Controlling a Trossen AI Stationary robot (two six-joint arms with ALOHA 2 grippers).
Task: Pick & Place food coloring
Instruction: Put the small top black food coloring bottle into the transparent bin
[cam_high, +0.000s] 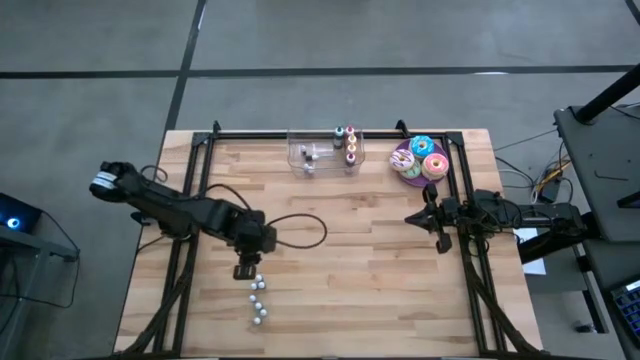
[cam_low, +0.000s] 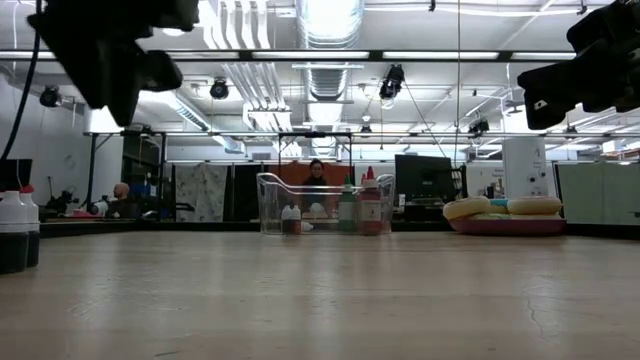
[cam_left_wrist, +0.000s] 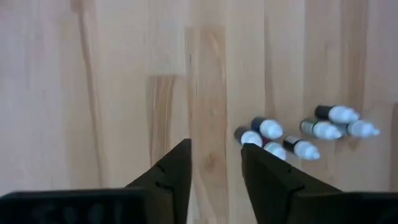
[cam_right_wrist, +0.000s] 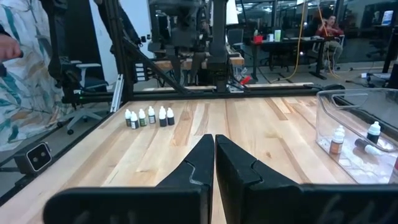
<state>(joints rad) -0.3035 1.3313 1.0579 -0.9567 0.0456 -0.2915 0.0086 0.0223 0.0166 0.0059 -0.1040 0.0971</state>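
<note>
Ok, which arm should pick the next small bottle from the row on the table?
Left. The left tool is open, right by the white-capped bottles; the right tool is shut, far across the table.

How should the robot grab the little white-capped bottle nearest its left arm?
Probably from straight above, pinching the dark body just under the white cap. The bottle stands upright, first in line, with neighbours close by, so a sideways approach would likely bump them.

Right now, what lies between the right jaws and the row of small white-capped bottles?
Only bare table. The right wrist view shows plain wood from the right gripper to the small white-capped bottles; the high view agrees.
</note>
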